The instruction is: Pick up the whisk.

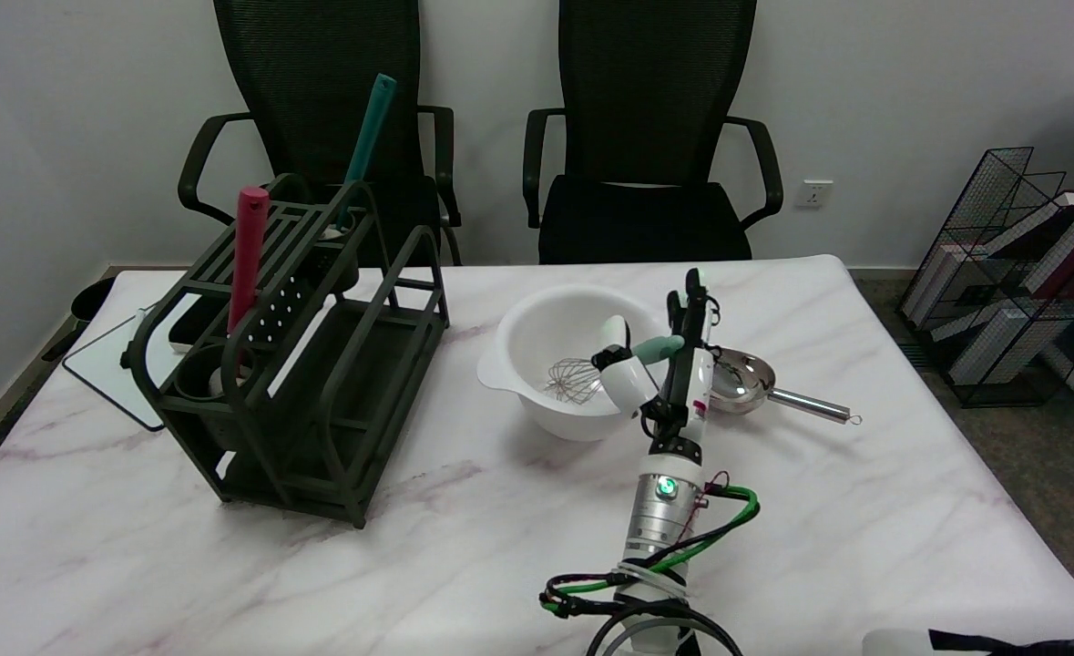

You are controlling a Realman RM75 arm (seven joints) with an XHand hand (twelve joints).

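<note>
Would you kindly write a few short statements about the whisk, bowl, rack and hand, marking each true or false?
1. The wire whisk with a mint-green handle has its wires inside the white plastic mixing bowl. True.
2. The right hand holds the whisk's handle. True.
3. The steel ladle lies inside the bowl. False: it lies on the table, right of the bowl.
4. The dark green rack holds no utensils. False: a red-handled utensil and a teal-handled utensil stand in it.

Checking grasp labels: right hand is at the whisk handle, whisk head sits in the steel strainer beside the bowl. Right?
Not quite. The head view shows the whisk head inside the white bowl, not the steel strainer. The right hand is at its handle, as you said.
</note>
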